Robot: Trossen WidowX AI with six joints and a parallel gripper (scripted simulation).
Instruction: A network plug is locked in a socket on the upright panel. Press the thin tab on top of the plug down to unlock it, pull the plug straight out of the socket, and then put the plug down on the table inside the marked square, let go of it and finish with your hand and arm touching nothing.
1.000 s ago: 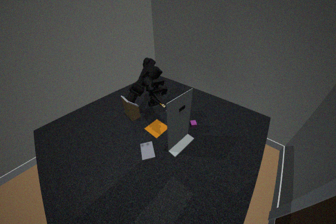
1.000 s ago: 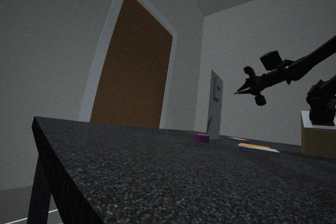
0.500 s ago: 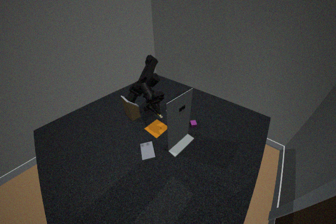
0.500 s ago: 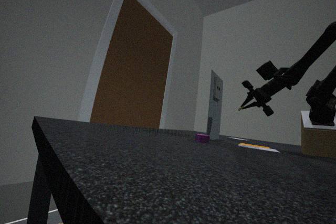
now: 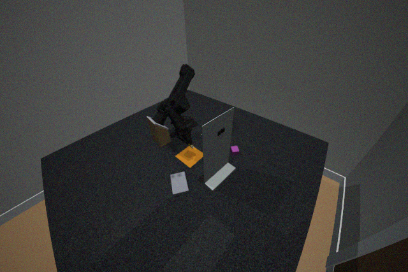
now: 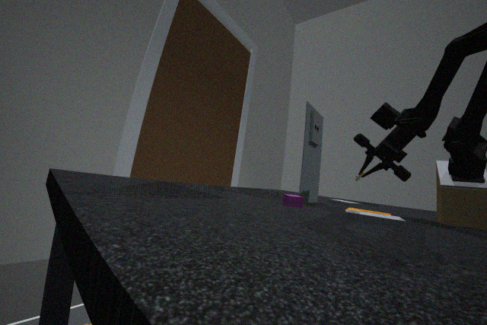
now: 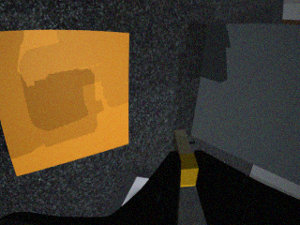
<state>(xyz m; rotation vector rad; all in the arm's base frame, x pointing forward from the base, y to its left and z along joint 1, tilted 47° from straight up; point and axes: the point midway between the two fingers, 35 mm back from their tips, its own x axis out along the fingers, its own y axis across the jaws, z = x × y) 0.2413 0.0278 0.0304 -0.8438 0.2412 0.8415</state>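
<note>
My gripper [image 5: 190,144] [image 6: 361,175] [image 7: 186,157] is shut on the small plug, pointing down at a slant. The plug [image 6: 358,177] [image 7: 188,176] shows yellow with a grey-brown front part; its thin tab is hard to make out. It is in the air, clear of the panel and above the table. The marked orange square [image 5: 180,156] [image 6: 367,211] [image 7: 112,128] lies flat, left of the plug in the wrist view, with shadows on it. The upright grey panel [image 5: 215,157] [image 6: 310,167] [image 7: 262,94] carries a socket housing [image 6: 311,138] with two dark openings.
A pale foot strip [image 5: 220,176] lies at the panel's base. A white plate [image 5: 179,185] with two grey spots lies beside the square. A magenta block [image 5: 234,148] [image 6: 293,200] is past the panel. The arm stands on a brown box [image 5: 159,136] [image 6: 459,203].
</note>
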